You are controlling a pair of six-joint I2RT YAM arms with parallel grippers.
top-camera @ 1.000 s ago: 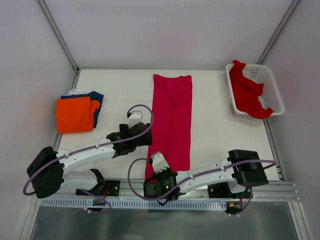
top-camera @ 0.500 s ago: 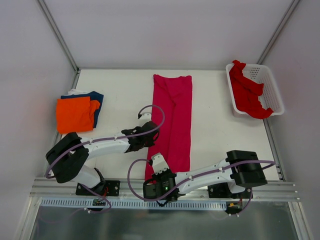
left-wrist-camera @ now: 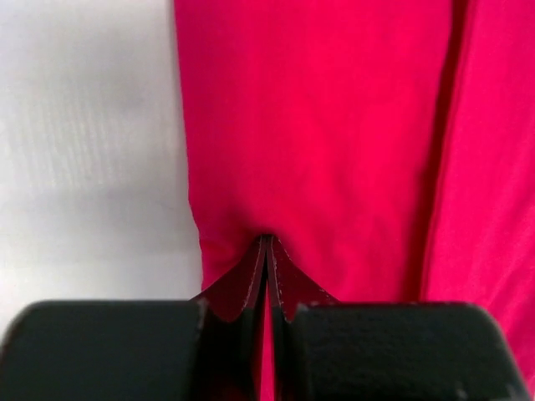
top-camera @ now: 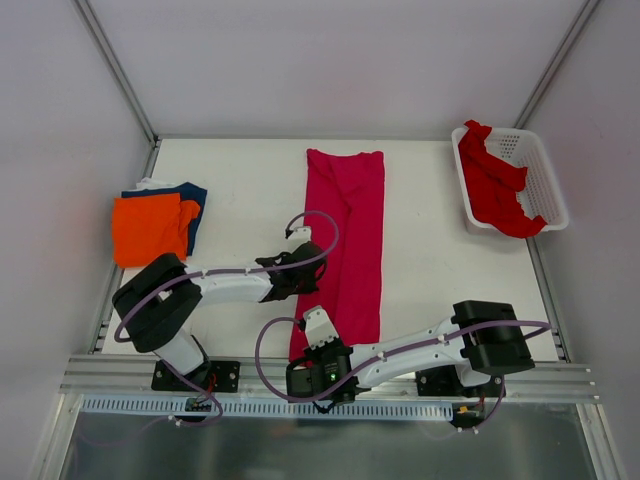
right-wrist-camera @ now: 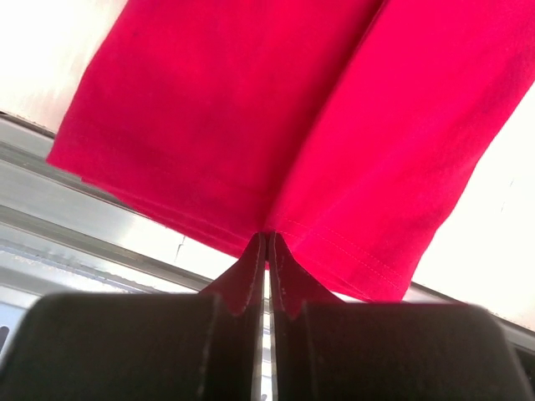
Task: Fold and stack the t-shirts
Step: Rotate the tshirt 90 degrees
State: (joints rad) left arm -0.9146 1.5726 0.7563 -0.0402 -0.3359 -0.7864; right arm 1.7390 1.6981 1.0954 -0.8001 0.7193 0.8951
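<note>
A white table [top-camera: 240, 180] is enclosed by pale walls, with a metal rail [top-camera: 560, 375] along its near edge. Nearest, the right gripper [right-wrist-camera: 267, 238] is seen with its fingers closed flat on the near hem of the magenta t-shirt [top-camera: 350, 230]. This shirt is laid as a long narrow strip from near to far down the middle of the table. Only a thin bite of hem is held, right at the table edge, so it could be lost under tension or snagged on the rail. A little farther, the left gripper [left-wrist-camera: 266, 242] is pinched shut on a pucker of cloth at the strip's left edge. The strip is made of folded layers, so only the upper one may be caught there, and the fold could be pulled open when lifted. With the two holds set unevenly, the cloth could also be twisted. Farther left, the orange t-shirt [top-camera: 148, 230] rests on the navy t-shirt [top-camera: 196, 198]. At the far right, the red t-shirt [top-camera: 495, 190] is draped in the basket [top-camera: 545, 180], not yet folded.
</note>
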